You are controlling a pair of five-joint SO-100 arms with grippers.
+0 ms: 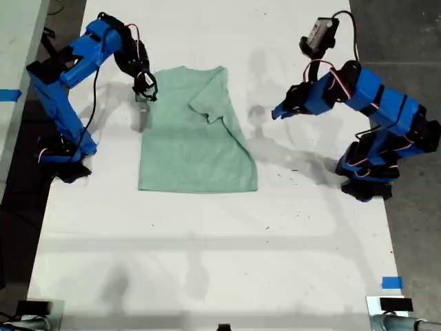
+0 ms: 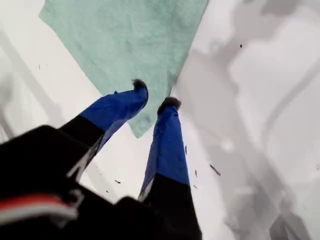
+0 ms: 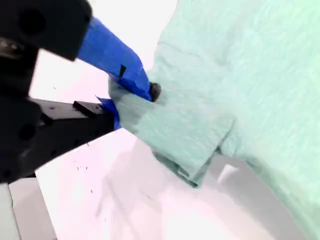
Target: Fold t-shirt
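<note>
Pale mint t-shirt (image 1: 195, 134) spread mid-table (image 1: 207, 262), one sleeve folded inward; my second gripper (image 3: 131, 95) pinching its other sleeve, lifted as only that wrist view shows; my first gripper (image 2: 154, 100) parted, empty, beside the shirt.

Bright, even light falls from overhead in the exterior view, and the white desk (image 1: 207, 234) carries soft grey shadows of both arms. The second wrist view is overexposed and blurred, the t-shirt (image 3: 240, 85) washed pale. The first wrist view is slightly soft.
</note>
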